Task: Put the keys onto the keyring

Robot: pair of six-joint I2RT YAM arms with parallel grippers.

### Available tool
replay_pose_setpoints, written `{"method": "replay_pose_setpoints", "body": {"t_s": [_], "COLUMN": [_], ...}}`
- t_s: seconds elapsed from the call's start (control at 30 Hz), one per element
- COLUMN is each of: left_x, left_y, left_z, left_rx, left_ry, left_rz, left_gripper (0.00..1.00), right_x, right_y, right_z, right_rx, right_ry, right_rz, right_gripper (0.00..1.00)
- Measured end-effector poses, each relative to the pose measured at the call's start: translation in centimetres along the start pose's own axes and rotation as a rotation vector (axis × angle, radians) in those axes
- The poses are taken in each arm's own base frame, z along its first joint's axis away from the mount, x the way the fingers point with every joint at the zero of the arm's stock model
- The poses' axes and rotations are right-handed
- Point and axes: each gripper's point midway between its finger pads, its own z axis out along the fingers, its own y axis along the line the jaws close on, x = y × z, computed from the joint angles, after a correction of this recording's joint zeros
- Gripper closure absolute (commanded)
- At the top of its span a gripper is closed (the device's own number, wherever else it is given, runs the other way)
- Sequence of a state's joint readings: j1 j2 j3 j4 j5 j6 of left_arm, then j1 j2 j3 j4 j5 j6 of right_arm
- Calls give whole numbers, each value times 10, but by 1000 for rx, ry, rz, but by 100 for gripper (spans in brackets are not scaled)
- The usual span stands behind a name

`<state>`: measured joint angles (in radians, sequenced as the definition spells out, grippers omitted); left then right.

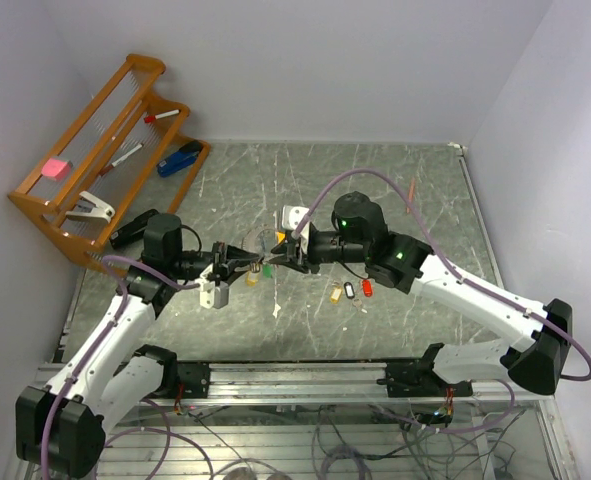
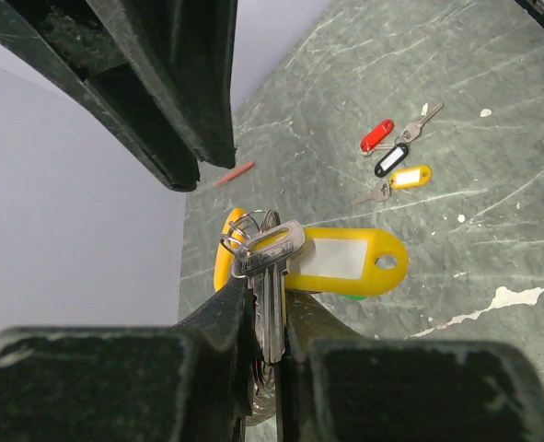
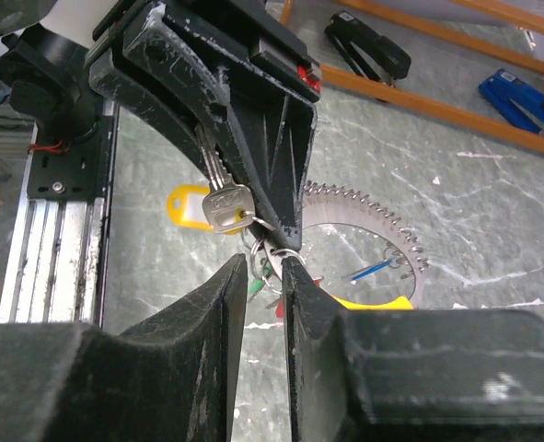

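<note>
My left gripper is shut on the blade of a silver key that carries a yellow tag. At the key's head sit the keyring's silvery loop and its orange-yellow band. In the right wrist view, my right gripper stands open by a narrow gap, its tips right at the metal rings hanging under the held key. Green and red tags show just past those tips. Three more keys lie on the table with a red, a black and a yellow tag. Both grippers meet at mid-table.
A wooden rack stands at the back left with a blue stapler, pens and a pink block. A black stapler lies beside it. A grey toothed ring hangs at the grippers. A red pen lies farther back.
</note>
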<state>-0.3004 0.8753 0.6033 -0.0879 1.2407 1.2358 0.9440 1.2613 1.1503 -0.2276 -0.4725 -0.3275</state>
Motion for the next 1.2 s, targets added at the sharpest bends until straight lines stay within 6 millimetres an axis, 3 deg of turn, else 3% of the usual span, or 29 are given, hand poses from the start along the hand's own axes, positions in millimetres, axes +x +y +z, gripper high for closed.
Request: {"method": "replay_pose_setpoints", "body": {"t_s": [0.27,0.47,0.8,1.2], "left_x": [-5,-2,-20,-42], "left_y": [-4,-11,32,37], "left_z": [0,4,6,11], "left_rx": [-14,-98,-280,-295], "left_ry": [-18,-68,-190,-264], "left_rz": [-5,-104,-187,-208], "left_gripper": [93,93,93,93], "right_x": [-6,-5,-15,-19], "right_y": [1,8,17,16], "right_z": [2,-1,-15,-18], "right_rx": [11,-1,-19,-14], "right_ry": [-18,3,42,31], "right_rz": [16,42,68,45], "right_gripper": [75,76,79,81]}}
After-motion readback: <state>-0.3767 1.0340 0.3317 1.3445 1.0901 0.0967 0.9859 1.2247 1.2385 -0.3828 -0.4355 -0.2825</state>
